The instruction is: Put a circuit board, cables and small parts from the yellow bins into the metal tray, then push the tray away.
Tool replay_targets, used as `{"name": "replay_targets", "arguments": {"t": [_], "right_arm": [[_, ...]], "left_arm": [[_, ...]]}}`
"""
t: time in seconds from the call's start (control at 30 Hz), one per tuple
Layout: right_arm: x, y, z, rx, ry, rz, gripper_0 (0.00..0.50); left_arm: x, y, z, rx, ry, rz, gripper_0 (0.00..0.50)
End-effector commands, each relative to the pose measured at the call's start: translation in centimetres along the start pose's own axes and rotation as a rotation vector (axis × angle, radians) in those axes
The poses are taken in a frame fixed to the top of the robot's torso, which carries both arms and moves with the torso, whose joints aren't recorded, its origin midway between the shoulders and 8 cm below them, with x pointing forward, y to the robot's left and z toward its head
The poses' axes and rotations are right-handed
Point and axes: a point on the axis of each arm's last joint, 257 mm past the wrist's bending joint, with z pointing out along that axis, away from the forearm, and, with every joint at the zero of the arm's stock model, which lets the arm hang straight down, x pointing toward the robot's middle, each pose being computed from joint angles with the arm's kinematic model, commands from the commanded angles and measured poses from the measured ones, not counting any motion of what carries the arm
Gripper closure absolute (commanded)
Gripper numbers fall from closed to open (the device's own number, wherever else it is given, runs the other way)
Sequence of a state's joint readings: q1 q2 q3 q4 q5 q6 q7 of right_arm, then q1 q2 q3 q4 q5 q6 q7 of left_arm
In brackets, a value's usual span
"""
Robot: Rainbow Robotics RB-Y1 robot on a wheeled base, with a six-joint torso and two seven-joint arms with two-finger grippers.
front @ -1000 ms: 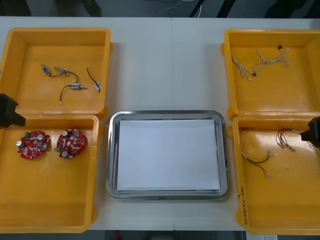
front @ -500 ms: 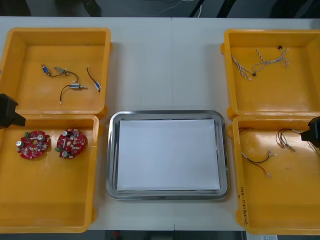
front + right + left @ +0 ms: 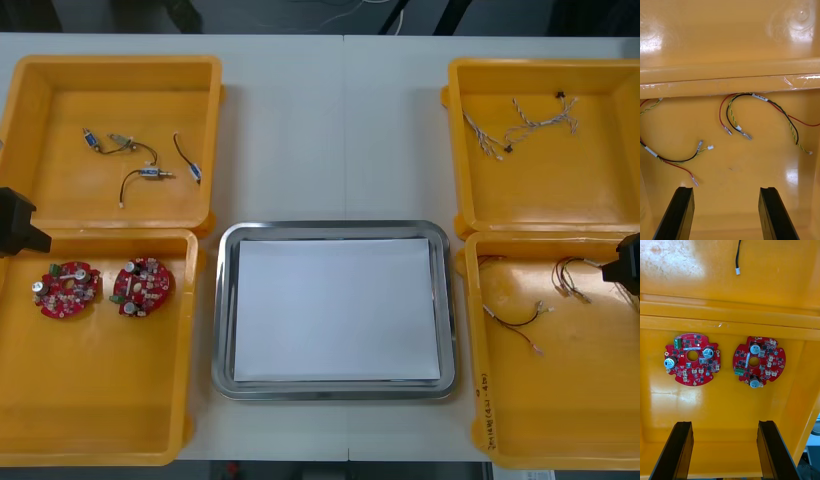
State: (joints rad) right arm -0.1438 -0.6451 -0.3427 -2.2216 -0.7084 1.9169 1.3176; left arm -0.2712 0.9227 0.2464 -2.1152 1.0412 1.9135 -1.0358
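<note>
Metal tray [image 3: 224, 310]: my landmark at the middle of the table. White inside, and nothing lies in it.

Left claw [image 3: 725, 424]: fingers spread wide and gripping nothing. It hangs over the near left bin [image 3: 100, 400], which stands just beside the tray's left side.

Right claw [image 3: 725, 189]: fingers spread just as wide, also with nothing between them. It hangs over the near right bin [image 3: 580, 410], which stands just beside the tray's right side.

Circuit boards [image 3: 700, 369]: two round red ones lie flat, side by side and apart, in the bin left of the tray. Both are ahead of my left fingers, and neither is touched.

Red and yellow cables [image 3: 760, 96]: two loose bundles with black strands among them, in the bin right of the tray. They lie ahead of my right fingers.

Twisted cables [image 3: 520, 125]: in the far right bin [image 3: 540, 190], beyond the tray's right corner.

Small metal parts [image 3: 150, 172]: on short black leads in the far left bin [image 3: 60, 110], beyond the tray's left corner.

Done so far: nothing that I can see; every item sits in its bin.

Left to do: a board, the cables and the parts all have to go into the tray, then the push away.

Step in hand: as I judge it, the very start. Each claw is lined up over its bin for a first pick.
</note>
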Motion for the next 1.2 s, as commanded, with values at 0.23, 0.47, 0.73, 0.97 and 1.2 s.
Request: {"name": "replay_targets", "arguments": {"t": [0.23,0.47,0.73,0.97,1.2], "right_arm": [[-0.27,-1.86,-1.03,0.039,-0.014,0.001,0.0],[-0.27,-1.86,-1.03,0.039,-0.014,0.001,0.0],[-0.27,-1.86,-1.03,0.039,-0.014,0.001,0.0],[-0.27,-1.86,-1.03,0.039,-0.014,0.001,0.0],[-0.27,-1.86,-1.03,0.039,-0.014,0.001,0.0]], "left_arm": [[-0.47,1.42,-1.59,-0.046,-0.029,0.073,0.0],[-0.47,1.42,-1.59,-0.046,-0.029,0.073,0.0],[-0.47,1.42,-1.59,-0.046,-0.029,0.073,0.0],[-0.47,1.42,-1.59,-0.046,-0.029,0.073,0.0],[-0.47,1.42,-1.59,-0.046,-0.029,0.073,0.0]]}}
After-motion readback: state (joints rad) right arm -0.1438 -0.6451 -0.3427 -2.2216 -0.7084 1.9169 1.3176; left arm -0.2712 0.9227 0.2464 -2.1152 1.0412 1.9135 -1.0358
